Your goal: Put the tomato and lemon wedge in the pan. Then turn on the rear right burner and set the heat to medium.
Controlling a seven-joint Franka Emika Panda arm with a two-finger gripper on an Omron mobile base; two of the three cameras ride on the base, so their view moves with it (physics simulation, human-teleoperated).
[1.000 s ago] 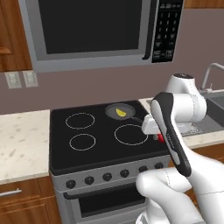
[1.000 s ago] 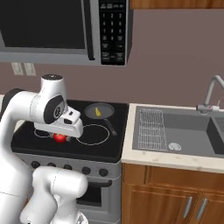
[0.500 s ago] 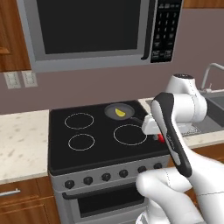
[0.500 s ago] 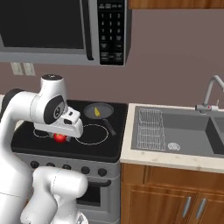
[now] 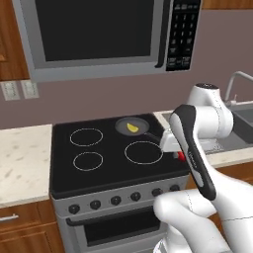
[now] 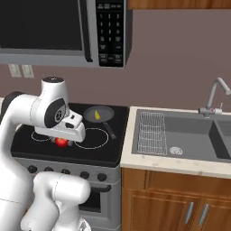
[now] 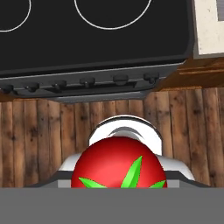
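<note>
two jaws part-open, gripping tomato [image 7: 119,164]

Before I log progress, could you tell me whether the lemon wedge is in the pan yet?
In: the lemon wedge lies inside the pan on the cooktop.

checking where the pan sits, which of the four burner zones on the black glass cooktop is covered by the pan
The rear right zone: the small dark grey frying pan with the yellow lemon wedge sits there. The other three zones show bare white rings on the glossy black cooktop.

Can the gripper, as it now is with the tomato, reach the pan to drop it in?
Probably yes. The gripper holds the tomato near the stove's front; the pan sits just behind with only the lemon wedge inside.
</note>
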